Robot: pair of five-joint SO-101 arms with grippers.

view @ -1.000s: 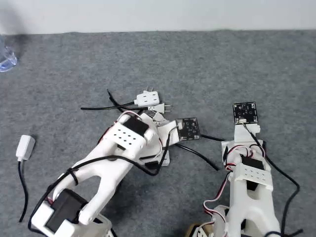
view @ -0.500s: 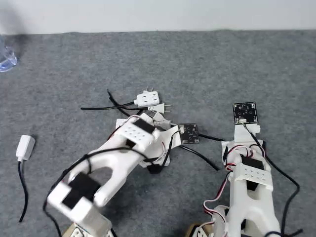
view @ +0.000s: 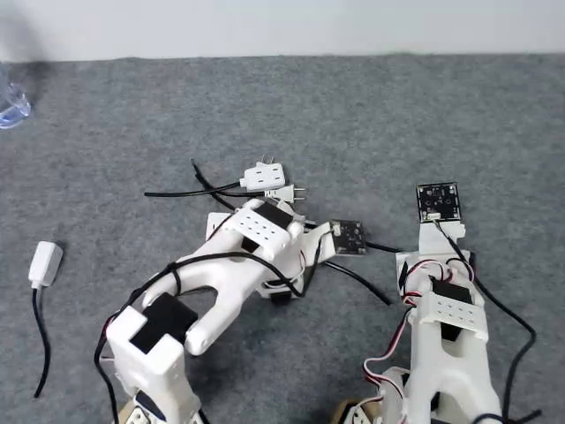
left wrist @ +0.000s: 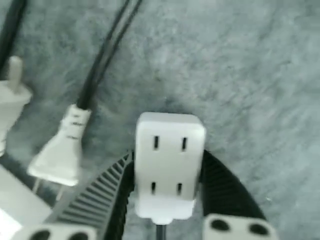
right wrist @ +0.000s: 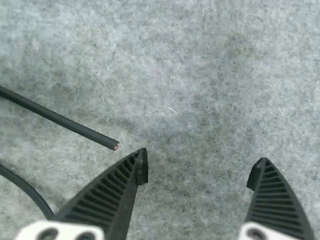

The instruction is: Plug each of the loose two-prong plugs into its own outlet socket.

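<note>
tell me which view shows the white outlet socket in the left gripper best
The left wrist view: the outlet socket faces the camera, four slots showing, clamped between the left gripper's fingers. In the high view the left arm lies over that spot. The right wrist view looks at carpet and a black cable.

Gripper (left wrist: 168, 156) clamps socket (left wrist: 170, 145).
A white plug (left wrist: 56, 159) with black cord (left wrist: 102, 60) lies just beside it on the bench (left wrist: 245, 75).

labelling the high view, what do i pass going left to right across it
clear object at the edge → white piece on a black cord → white adapter with prongs → left arm's camera board → right arm's camera board
</note>
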